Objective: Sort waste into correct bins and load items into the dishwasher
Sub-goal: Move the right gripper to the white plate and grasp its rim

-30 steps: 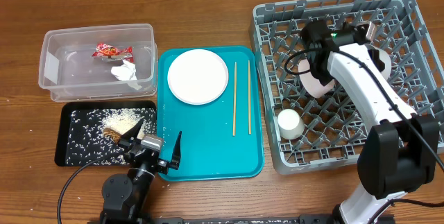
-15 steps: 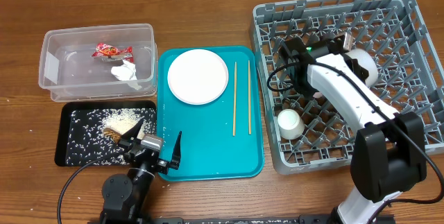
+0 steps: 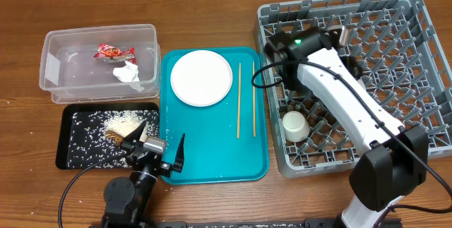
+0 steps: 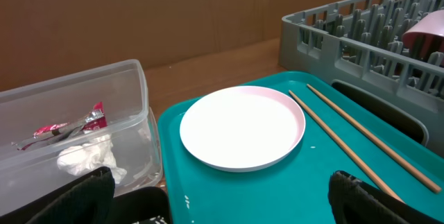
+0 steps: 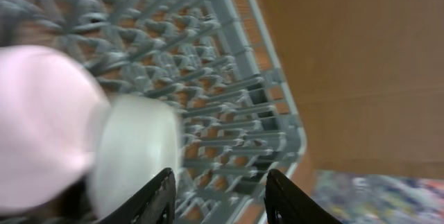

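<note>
1. Swinging left across the dish rack [image 3: 424, 80] since a second ago, my right claw [image 3: 277, 46] now hangs over the rack's middle, fingers spread and holding nothing.
2. Its blurred wrist view shows the pinkish bowl [image 5: 38, 120] among the pegs. The white cup [image 3: 294, 125] stands in the rack's near-left part.
3. Just left of the rack, the teal tray [image 3: 212, 161] carries the chopsticks [image 3: 246, 99] and the white plate [image 3: 201, 78].
4. My right arm [image 3: 353, 101] stretches diagonally over the rack's middle.
5. My left claw [image 3: 154, 150], also spread and empty, sits at the worktop's [image 3: 212, 16] near edge, by the tray's corner.
6. Beside it, the black tray [image 3: 67, 143] holds rice [image 3: 127, 121]. The clear tub [image 3: 49, 66] holds the red wrapper [image 3: 113, 51] and tissue [image 3: 127, 73].
7. Open teal surface lies between the plate and the tray's near rim.
</note>
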Robot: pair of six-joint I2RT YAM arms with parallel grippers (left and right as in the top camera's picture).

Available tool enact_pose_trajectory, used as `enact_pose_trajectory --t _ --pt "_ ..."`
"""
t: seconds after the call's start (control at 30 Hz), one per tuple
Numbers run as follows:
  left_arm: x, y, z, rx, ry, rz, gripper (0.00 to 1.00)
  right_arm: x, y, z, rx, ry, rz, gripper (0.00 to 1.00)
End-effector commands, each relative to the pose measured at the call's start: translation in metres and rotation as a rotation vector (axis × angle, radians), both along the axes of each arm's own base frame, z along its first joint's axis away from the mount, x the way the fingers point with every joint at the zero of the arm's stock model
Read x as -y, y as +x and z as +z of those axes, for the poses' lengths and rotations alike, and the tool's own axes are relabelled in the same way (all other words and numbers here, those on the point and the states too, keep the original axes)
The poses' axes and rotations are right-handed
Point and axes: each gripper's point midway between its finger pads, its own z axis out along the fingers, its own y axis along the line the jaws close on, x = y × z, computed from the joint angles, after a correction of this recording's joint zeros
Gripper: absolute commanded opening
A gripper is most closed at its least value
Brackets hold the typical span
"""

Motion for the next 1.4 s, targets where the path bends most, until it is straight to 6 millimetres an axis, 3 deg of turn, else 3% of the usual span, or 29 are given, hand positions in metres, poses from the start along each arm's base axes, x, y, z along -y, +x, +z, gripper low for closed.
enact_pose_trajectory --t 0.0,0.13,0.2,0.3,0.33,0.5,0.6,0.67,0.8,1.0,1.17,1.3,1.37 --pt "0.003 -0.001 -0.001 0.002 -0.002 -0.018 1.00 -0.025 0.000 0.012 0.053 0.152 0.016 0.47" --pt "0.003 -0.001 -0.001 0.001 -0.002 -0.018 1.00 -0.057 0.003 0.006 0.057 0.313 0.045 0.53" --pt "0.003 -0.001 -0.001 0.001 -0.002 -0.018 1.00 -0.082 0.009 -0.004 0.010 0.433 0.113 0.53" --pt "0.003 -0.001 -0.001 0.001 -0.002 -0.018 1.00 -0.143 0.019 -0.024 -0.107 0.716 0.306 0.54" --pt "0.003 -0.001 -0.001 0.002 -0.002 -0.018 1.00 -0.190 0.021 -0.026 -0.159 0.939 0.442 0.54" --pt "0.003 -0.001 -0.001 0.002 -0.002 -0.018 1.00 -0.260 0.028 -0.025 -0.164 1.273 0.587 0.53" --pt "0.003 -0.001 -0.001 0.001 -0.002 -0.018 1.00 -0.275 0.031 -0.042 -0.155 1.342 0.506 0.53" --pt "0.003 -0.001 -0.001 0.001 -0.002 -0.018 1.00 -0.286 0.033 -0.075 -0.155 1.361 0.375 0.55" --pt "0.003 -0.001 -0.001 0.002 -0.002 -0.018 1.00 -0.287 0.033 -0.128 -0.175 1.279 0.214 0.41" --pt "0.003 -0.001 -0.001 0.002 -0.002 -0.018 1.00 -0.290 0.023 -0.187 -0.220 1.225 0.032 0.44" --pt "0.003 -0.001 -0.001 0.002 -0.002 -0.018 1.00 -0.309 0.014 -0.208 -0.275 1.276 0.000 0.44" --pt "0.003 -0.001 -0.001 0.001 -0.002 -0.018 1.00 -0.312 0.013 -0.212 -0.257 1.273 -0.035 0.31" --pt "0.003 -0.001 -0.001 0.001 -0.002 -0.018 1.00 -0.309 0.012 -0.213 -0.243 1.260 -0.067 0.15"
